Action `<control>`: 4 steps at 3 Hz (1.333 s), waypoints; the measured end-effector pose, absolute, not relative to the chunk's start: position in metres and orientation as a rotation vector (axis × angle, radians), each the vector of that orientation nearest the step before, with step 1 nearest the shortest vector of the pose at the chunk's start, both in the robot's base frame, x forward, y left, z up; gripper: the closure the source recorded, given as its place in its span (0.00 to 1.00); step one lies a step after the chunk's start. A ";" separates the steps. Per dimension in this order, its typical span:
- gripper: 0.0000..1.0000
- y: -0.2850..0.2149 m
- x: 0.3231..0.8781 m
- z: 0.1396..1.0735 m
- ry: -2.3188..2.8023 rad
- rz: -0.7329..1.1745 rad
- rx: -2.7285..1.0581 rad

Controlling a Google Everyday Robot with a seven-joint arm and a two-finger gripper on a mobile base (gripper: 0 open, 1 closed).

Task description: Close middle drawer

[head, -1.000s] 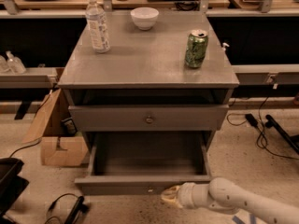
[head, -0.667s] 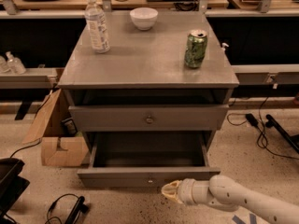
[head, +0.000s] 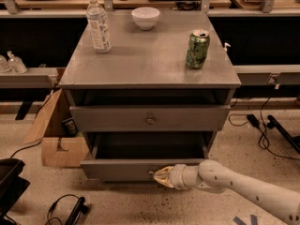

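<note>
The middle drawer (head: 126, 169) of the grey cabinet is partly pulled out, and its plain grey box interior (head: 150, 146) shows from above. Its small knob shows just left of the gripper. My gripper (head: 161, 176) comes in from the lower right on a white arm (head: 234, 184). Its tan fingertips are together and press against the middle of the drawer's front. It holds nothing. The drawer above (head: 150, 120), with a round metal knob, is shut.
On the cabinet top (head: 150, 64) stand a water bottle (head: 98, 25), a white bowl (head: 146, 17) and a green can (head: 197, 49). A cardboard box (head: 54, 135) sits on the floor at the left. Cables (head: 262, 125) lie at the right, and a black object (head: 9, 182) at the lower left.
The open drawer has slid further into the cabinet, so less of its interior shows. My gripper has moved forward with the drawer front, staying against it.
</note>
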State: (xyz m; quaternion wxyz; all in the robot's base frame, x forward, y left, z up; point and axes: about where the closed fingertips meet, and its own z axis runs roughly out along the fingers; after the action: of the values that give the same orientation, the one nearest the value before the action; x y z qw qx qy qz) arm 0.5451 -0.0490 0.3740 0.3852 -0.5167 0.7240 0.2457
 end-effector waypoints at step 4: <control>1.00 -0.047 0.574 0.363 1.849 0.639 -1.331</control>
State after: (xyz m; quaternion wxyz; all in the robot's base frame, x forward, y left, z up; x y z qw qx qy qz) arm 0.5743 -0.0470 0.3628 0.3780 -0.5208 0.7234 0.2501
